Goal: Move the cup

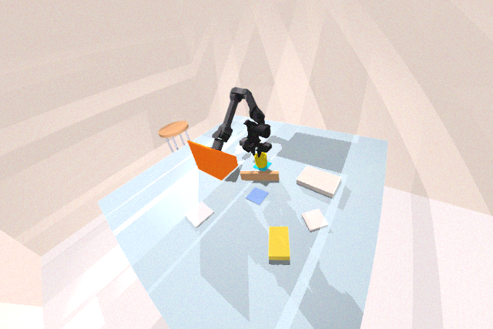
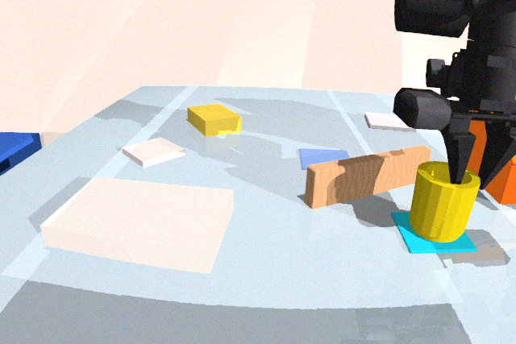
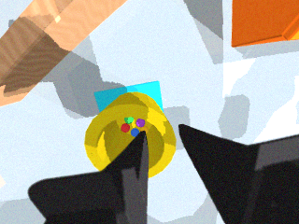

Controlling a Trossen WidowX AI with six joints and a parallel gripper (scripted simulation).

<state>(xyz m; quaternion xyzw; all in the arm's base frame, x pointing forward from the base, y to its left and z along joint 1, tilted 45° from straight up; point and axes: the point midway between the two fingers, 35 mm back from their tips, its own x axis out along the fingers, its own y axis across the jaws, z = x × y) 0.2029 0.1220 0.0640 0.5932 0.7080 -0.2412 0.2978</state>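
The yellow cup [image 1: 260, 159] [image 2: 443, 211] [image 3: 97, 131] stands on the cyan pad [image 1: 268, 165] [image 2: 416, 244] [image 3: 151, 91]. Several small marbles [image 3: 125, 127] lie inside it. The blue pad [image 1: 256, 196] [image 2: 318, 158] lies on the other side of the wooden bar, with nothing on it. My gripper [image 1: 256, 154] [image 2: 470, 185] [image 3: 162, 132] is partly open at the cup's rim. One finger reaches inside the cup and the other is outside, with the wall between them and gaps beside it. The near finger hides part of the cup's inside in the wrist view.
The upright wooden bar [image 1: 259, 176] [image 2: 362, 180] [image 3: 47, 42] stands between the pads. An orange panel [image 1: 212, 159] [image 3: 262, 23] is close to the arm. A pale slab [image 1: 318, 180] [image 2: 141, 215], two pale tiles [image 1: 199, 213] [image 1: 314, 219] and a yellow block [image 1: 278, 241] [image 2: 212, 117] lie farther off.
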